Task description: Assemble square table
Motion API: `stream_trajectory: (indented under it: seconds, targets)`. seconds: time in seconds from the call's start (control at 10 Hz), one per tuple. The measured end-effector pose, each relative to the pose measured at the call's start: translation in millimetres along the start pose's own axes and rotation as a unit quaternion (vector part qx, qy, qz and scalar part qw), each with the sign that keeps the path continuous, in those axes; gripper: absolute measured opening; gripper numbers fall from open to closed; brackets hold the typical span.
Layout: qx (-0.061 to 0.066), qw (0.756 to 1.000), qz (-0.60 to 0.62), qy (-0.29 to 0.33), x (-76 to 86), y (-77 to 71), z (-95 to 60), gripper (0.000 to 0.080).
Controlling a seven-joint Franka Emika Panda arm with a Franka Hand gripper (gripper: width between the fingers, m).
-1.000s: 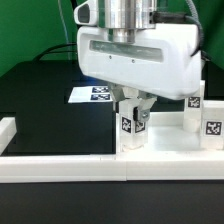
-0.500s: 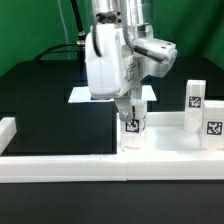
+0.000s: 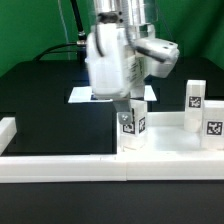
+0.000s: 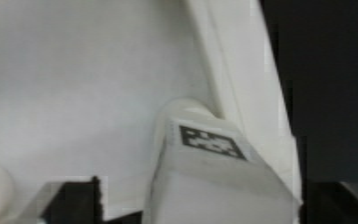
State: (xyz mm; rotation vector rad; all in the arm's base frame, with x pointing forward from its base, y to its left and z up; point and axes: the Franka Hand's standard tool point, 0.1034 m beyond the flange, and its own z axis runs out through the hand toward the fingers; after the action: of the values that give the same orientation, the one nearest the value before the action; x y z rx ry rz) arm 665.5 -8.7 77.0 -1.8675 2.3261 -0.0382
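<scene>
The tool (image 3: 131,108) has its open fingers around a tagged white leg (image 3: 131,127) standing upright on the square panel (image 3: 170,139) near the surface's (image 3: 45,110) front border wall (image 3: 60,168)

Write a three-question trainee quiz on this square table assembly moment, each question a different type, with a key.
1. True or false: the gripper is directly above the upright tagged leg at the tabletop panel corner.
2. Multiple choice: how many other tagged legs stand toward the exterior view's right? A) none B) two C) four
3. Fill in: the marker board lies flat on the black ____.

Key: 1 true; 2 B, a taller leg and a nearer leg; 3 table.
</scene>
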Motion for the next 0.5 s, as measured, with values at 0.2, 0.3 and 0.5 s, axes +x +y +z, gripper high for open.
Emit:
stream_trajectory:
  seconds: [0.2, 0.3, 0.5]
  targets:
    - [0.001, 0.990, -0.140, 0.000, -3.5, 0.8, 1.6, 0.0642]
    - [0.000, 0.986, -0.169, 0.000, -3.8, 2.8, 2.3, 0.0642]
    - [-0.001, 0.975, -0.222, 0.002, -1.4, 2.4, 2.3, 0.0648]
